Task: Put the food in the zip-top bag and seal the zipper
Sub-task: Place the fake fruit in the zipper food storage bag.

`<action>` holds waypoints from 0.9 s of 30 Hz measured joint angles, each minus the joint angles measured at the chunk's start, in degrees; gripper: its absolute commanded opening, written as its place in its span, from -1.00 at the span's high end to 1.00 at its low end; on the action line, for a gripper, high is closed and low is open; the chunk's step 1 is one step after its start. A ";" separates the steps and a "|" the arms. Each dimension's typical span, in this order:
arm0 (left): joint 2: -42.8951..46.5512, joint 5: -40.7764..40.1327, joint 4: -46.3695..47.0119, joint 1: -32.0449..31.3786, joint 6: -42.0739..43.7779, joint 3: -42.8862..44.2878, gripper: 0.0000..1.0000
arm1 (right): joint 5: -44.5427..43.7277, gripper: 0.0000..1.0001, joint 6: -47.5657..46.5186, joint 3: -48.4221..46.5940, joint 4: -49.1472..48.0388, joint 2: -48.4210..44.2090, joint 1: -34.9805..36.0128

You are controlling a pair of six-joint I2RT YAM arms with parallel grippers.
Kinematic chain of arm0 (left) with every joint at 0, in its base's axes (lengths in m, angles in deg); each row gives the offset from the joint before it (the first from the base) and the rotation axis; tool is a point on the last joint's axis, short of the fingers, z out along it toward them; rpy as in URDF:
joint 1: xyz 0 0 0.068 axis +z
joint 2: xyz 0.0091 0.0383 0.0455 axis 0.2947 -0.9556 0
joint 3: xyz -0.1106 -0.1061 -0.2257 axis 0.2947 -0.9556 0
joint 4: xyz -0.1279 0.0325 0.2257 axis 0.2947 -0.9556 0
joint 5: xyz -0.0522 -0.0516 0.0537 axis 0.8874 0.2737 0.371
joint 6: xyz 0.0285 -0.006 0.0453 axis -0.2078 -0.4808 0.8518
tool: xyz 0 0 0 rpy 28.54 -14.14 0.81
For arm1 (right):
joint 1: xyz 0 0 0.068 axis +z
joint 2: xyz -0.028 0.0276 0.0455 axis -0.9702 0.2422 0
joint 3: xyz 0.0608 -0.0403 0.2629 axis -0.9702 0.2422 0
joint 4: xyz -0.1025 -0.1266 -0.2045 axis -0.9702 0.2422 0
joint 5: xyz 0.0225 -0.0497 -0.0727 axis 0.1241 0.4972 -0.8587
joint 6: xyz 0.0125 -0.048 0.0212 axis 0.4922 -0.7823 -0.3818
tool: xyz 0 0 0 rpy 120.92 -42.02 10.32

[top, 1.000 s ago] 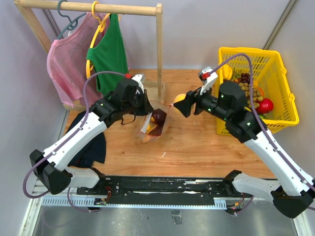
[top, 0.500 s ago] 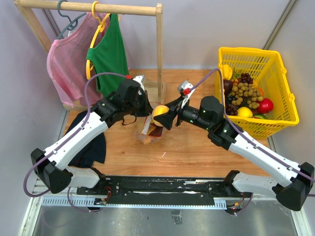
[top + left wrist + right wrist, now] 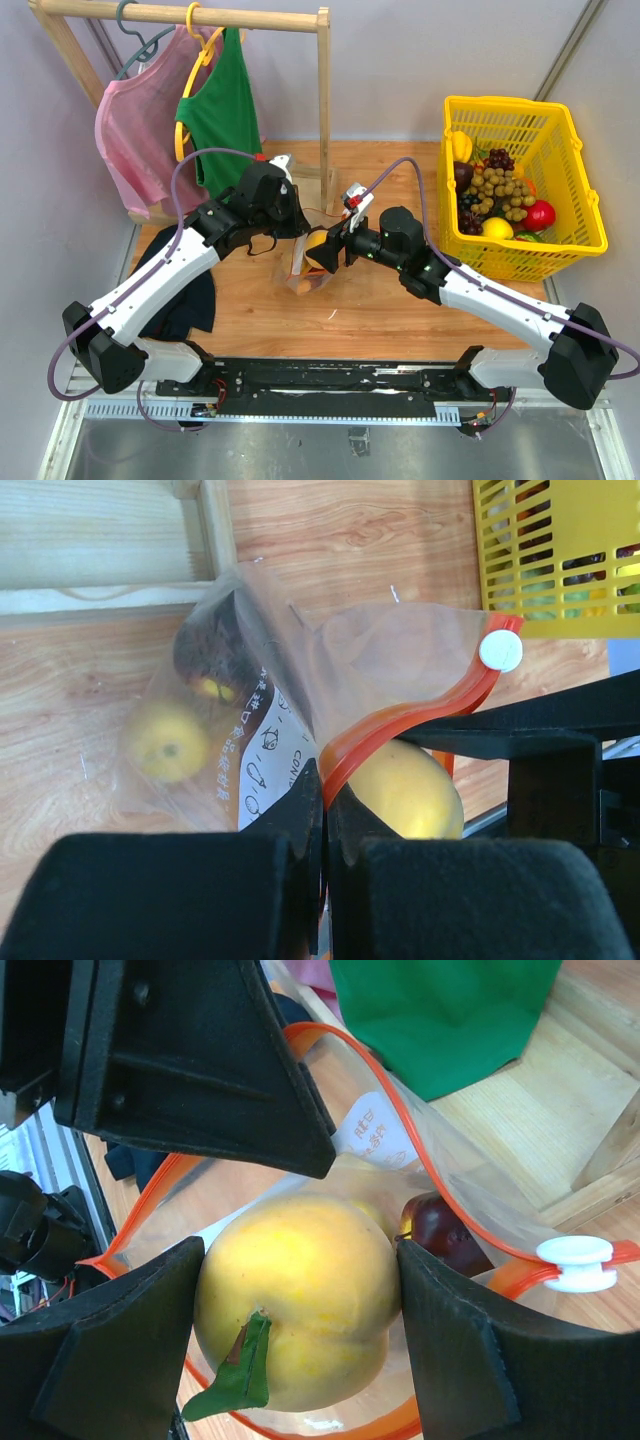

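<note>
My left gripper [image 3: 300, 226] is shut on the orange-red zipper [image 3: 400, 715] and holds the clear zip-top bag [image 3: 312, 268] open by its mouth edge; the pinch shows in the left wrist view [image 3: 325, 785]. My right gripper [image 3: 300, 1305] is shut on a round orange-yellow fruit [image 3: 298, 1295] with a green leaf, at the bag's mouth [image 3: 322, 250]. Inside the bag lie a dark purple fruit [image 3: 440, 1235] and a smaller yellow fruit [image 3: 165, 745]. A white slider [image 3: 572, 1252] sits at the zipper's end. The red pepper is in the yellow basket; the green bumpy ball cannot be made out.
A yellow basket [image 3: 575, 240] with more toy produce stands at the right. A wooden clothes rack [image 3: 323, 110] with pink and green shirts stands behind the bag. A dark cloth [image 3: 185, 295] lies at the table's left edge.
My right arm has swung left from beside the basket, carrying the orange-yellow fruit to the bag's mouth. My left gripper has kept its hold on the zipper.
</note>
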 measured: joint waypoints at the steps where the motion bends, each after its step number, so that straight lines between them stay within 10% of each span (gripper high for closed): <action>1: 0.00 -0.11 -0.11 0.00 0.00 0.00 0.99 | -0.28 -0.38 -0.22 0.00 -0.26 0.11 0.00; 12: 0.00 -1.14 -0.20 0.00 0.04 -0.04 0.99 | 0.17 -0.85 -1.53 -1.29 -0.09 2.36 0.00; 27: 0.04 -3.02 -0.39 0.00 0.66 -1.90 0.99 | -3.58 -0.73 -4.04 -7.69 11.98 -4.87 0.00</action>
